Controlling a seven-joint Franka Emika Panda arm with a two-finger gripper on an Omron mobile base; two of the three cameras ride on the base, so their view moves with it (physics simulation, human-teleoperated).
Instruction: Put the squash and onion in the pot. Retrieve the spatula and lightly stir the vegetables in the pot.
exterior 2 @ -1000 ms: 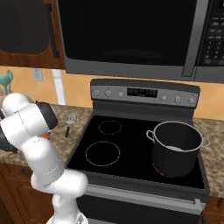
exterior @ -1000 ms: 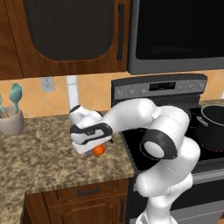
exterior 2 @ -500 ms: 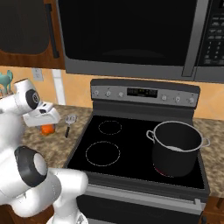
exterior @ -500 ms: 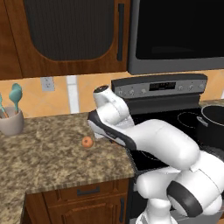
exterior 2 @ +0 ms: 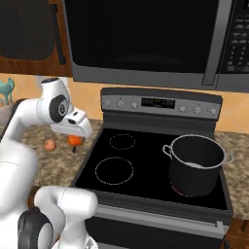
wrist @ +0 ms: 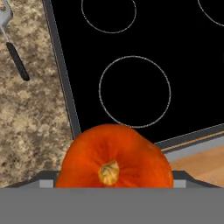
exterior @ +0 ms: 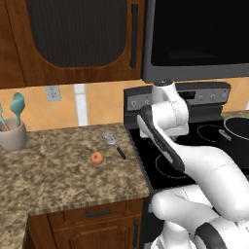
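Now airborne: squash (wrist: 114, 156), lifted off the counter and seen close in the hand view, stem nub facing the camera.
Grip: gripper (exterior 2: 74, 139) clamped on the squash, jaws wide around it; in the right base view the orange shows just under the hand.
Position: hand hangs over the stove's (exterior 2: 146, 160) near left edge, front burner ring just ahead of it.
Pot (exterior 2: 197, 164): well off to the hand's far side, on the right front burner; a pale patch shows low down inside it.
Onion (exterior: 97, 157): back on the counter (exterior: 58, 170), behind the hand, untouched.
Spatula (exterior: 113, 144): lying on the counter just beside the onion, head toward the wall.
Progress: early, by the look of it. Squash picked but not delivered; onion, spatula and stirring all remain.
Surroundings: cup of teal utensils (exterior: 12, 127) at the counter's far end, microwave (exterior 2: 146, 39) overhead.
Obstacles: open cooktop between hand and pot; only the pot's rim and near handle need clearing.
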